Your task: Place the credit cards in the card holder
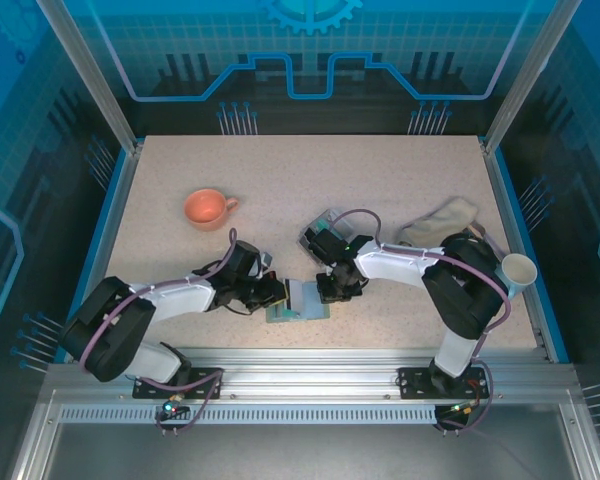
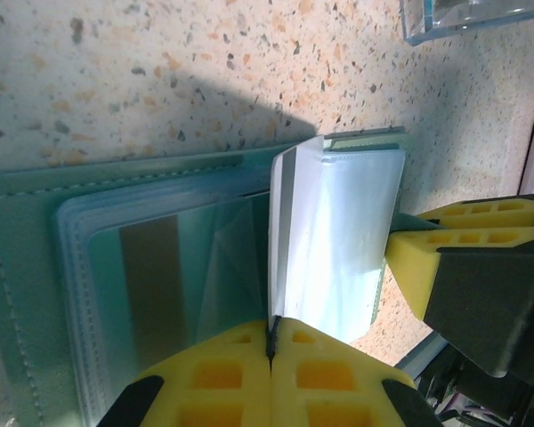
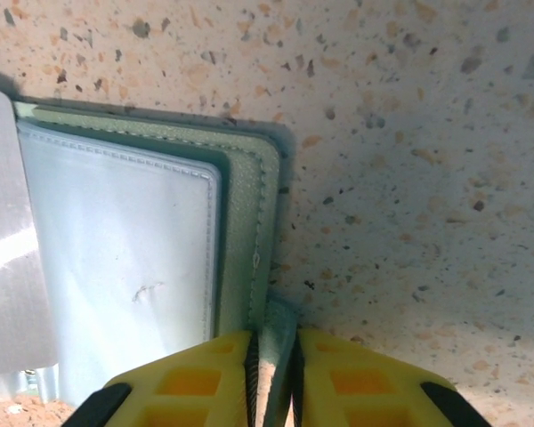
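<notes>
Card holder (image 1: 300, 305), open: my left claw (image 2: 271, 327) pinches a white card (image 2: 338, 240), my right claw (image 3: 271, 345) grips the holder's green edge. Striped card (image 2: 151, 285) blurred behind plastic.

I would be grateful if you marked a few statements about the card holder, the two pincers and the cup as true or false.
1. The card holder lies open on the table. True.
2. The left pincer is closed on a white card standing up from the holder. True.
3. The right pincer hangs open above bare table. False: it is closed on the holder's green edge.
4. The orange cup stands on the card holder. False: it stands apart from it, farther back on the left.
</notes>
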